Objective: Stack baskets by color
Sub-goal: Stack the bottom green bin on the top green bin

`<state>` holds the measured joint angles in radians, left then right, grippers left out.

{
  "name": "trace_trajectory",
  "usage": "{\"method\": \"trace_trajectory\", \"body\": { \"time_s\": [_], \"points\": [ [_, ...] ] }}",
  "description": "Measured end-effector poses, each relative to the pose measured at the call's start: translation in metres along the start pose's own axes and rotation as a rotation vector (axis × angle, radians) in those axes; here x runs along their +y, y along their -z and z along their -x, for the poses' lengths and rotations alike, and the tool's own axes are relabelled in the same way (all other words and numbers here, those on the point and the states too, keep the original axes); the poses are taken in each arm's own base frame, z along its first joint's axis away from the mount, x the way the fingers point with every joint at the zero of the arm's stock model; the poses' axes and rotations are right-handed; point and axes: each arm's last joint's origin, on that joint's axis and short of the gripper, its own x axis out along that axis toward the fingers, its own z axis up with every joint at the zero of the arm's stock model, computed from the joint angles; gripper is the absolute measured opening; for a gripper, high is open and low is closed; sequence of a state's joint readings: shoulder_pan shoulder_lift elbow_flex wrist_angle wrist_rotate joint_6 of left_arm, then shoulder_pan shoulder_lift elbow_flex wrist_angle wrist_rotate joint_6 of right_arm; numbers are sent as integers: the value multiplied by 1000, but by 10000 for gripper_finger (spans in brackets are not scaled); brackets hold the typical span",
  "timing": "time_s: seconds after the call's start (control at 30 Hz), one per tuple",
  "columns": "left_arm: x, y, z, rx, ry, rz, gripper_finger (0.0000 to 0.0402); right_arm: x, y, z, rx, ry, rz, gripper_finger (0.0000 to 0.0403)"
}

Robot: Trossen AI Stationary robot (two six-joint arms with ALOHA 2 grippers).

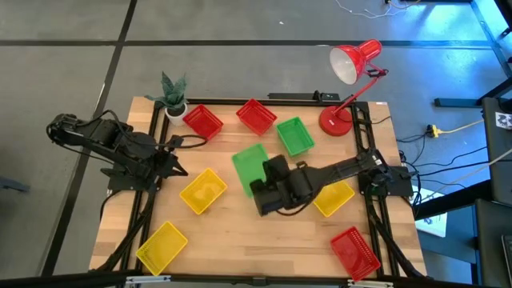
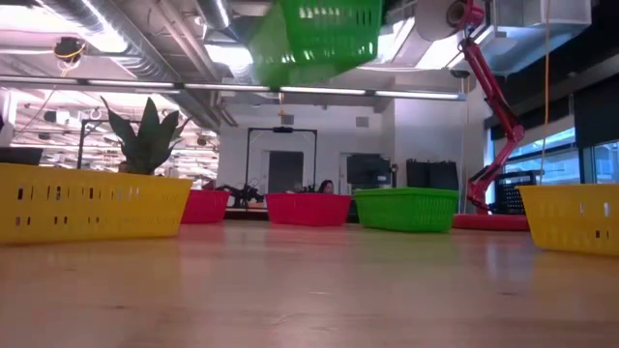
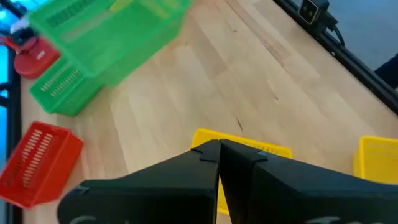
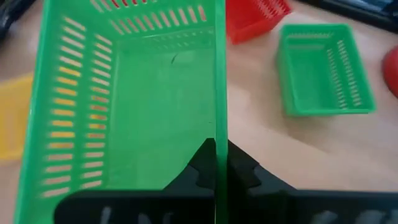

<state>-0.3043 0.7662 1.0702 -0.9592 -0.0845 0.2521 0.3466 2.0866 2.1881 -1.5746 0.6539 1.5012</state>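
My right gripper (image 4: 217, 149) is shut on a green basket (image 1: 250, 166), which is high above the middle of the table and shows at the top of the low view (image 2: 314, 39). A second green basket (image 1: 294, 135) rests flat on its base at the far right, beside two red baskets (image 1: 256, 116) (image 1: 202, 122). Three yellow baskets (image 1: 203, 190) (image 1: 162, 244) (image 1: 334, 198) and a third red basket (image 1: 354, 252) stand nearer. My left gripper (image 3: 219, 149) hangs shut and empty above the left side, short of the middle yellow basket (image 3: 242, 144). My right gripper pinches one side wall (image 4: 219, 118) of the green basket, one finger inside the basket and one outside. The fingers slant down from the table's near right and lie along that wall. The basket is lifted clear of the table, open side up and tilted.
A red desk lamp (image 1: 352, 72) stands at the far right corner and a small potted plant (image 1: 173, 98) at the far left corner. Bare wood lies along the near edge between the yellow and red baskets.
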Motion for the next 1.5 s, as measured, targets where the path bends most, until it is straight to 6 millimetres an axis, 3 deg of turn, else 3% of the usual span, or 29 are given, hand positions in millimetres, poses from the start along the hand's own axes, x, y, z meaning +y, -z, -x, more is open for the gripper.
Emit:
{"method": "trace_trajectory", "body": {
  "time_s": [0.27,0.5,0.67,1.0,1.3,1.5],
  "points": [
    [0,-1,0,-10,-5,-23,0,-19,-43,-46,20,138,58,0],
    [1,-1,1,-5,-27,-19,0,-64,-73,-48,38,201,108,0],
    [4,0,1,17,-117,-10,0,-109,-72,-55,59,247,103,0],
    [7,-3,1,2,-201,7,0,-179,-81,-100,76,111,38,0],
    [8,-4,1,-6,-231,77,0,-207,-84,-156,105,-35,69,0],
    [8,-3,1,-6,-244,103,0,-222,-81,-170,148,-19,53,0]
  ]
}}
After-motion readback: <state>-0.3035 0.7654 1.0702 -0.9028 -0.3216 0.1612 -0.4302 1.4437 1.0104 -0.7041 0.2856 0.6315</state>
